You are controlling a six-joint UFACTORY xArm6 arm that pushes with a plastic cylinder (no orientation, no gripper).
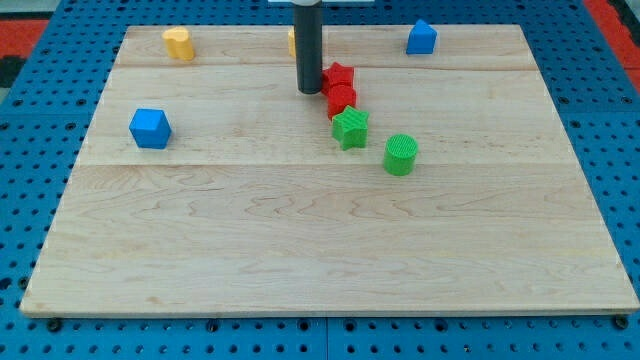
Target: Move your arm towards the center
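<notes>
My tip (308,91) is at the lower end of a dark rod coming down from the view's top centre. It rests on the wooden board (320,250) just left of a red star block (340,76), close to or touching it. A red round block (342,100) sits right below the star. A green star block (350,128) follows below that, and a green cylinder (401,155) lies to its lower right. The four form a diagonal chain running down to the view's right.
A blue cube (150,128) sits at the view's left. A yellow heart block (179,43) is at the top left. A yellow block (292,40) is mostly hidden behind the rod. A blue triangular block (421,38) is at the top right.
</notes>
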